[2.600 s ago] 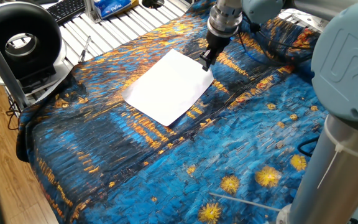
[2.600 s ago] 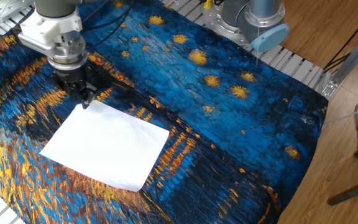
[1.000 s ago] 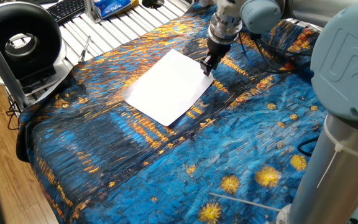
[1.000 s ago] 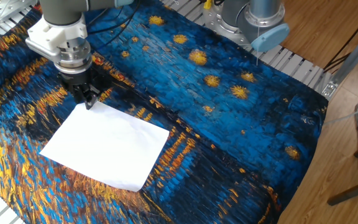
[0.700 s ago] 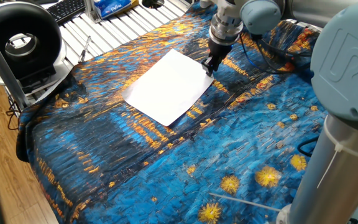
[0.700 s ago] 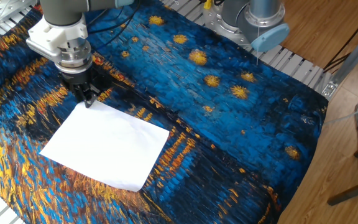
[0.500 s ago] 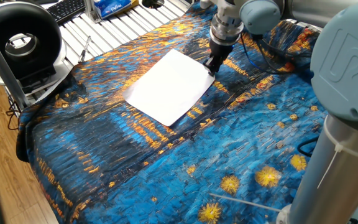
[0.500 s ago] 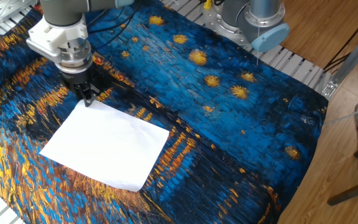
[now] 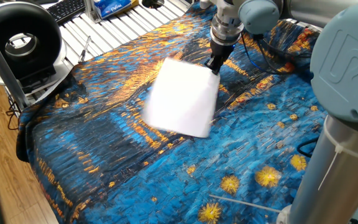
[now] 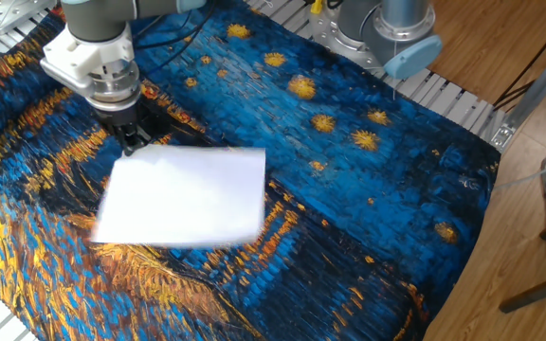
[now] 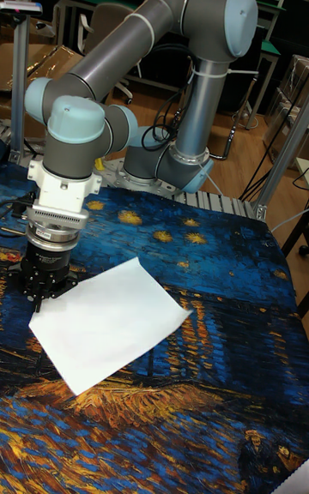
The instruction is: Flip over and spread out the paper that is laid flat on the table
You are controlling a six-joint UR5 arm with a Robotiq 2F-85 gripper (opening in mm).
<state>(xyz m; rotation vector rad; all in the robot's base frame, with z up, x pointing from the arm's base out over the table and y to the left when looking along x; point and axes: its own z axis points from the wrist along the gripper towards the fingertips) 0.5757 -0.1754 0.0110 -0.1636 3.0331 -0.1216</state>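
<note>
The white paper [image 9: 182, 98] is motion-blurred and no longer lies flat; it hangs just above the blue and orange cloth of the table [image 9: 104, 155]. My gripper [image 9: 215, 66] is shut on the sheet's far corner. From the other fixed view the paper [image 10: 183, 196] spreads out below the gripper [image 10: 131, 144], its edges smeared. In the tall fixed view the paper [image 11: 107, 322] reaches right from the gripper [image 11: 36, 301], which pinches its left corner, over the table [image 11: 215, 391]. The fingertips are hard to tell apart at the corner.
A black round device [image 9: 20, 40] stands at the far left on a white slatted surface [image 9: 117, 28], with a keyboard [image 9: 67, 9] behind it. The arm's base [image 10: 387, 28] sits at the table's far side. A grey arm column [image 9: 347, 124] fills the right edge.
The paper, lying flat half a second ago, has lifted and swung around its gripped corner and now blurs with motion. The gripper has come down slightly.
</note>
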